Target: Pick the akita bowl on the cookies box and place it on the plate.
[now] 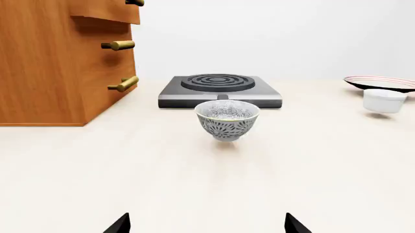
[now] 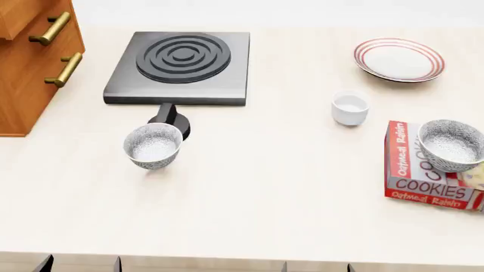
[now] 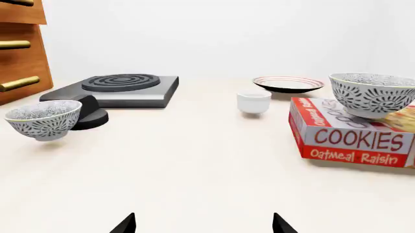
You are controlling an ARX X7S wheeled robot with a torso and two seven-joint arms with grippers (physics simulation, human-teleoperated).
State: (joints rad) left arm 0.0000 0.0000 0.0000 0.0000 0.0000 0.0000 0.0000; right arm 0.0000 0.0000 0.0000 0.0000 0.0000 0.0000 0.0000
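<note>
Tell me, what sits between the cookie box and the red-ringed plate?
In the head view, a small white cup sits roughly between the cookies box and the plate.

Simulated kitchen counter: pale countertop (image 2: 264, 198), black single-ring hob (image 2: 181, 65) with knob (image 2: 170, 116), wooden drawer cabinet (image 2: 26, 62) with brass handles, crockery about – speckled bowls (image 2: 153, 145), white cup (image 2: 349, 107), red-ringed plate (image 2: 398, 59) – plus cookies box (image 2: 423, 170); flat plain rendered walls
</note>
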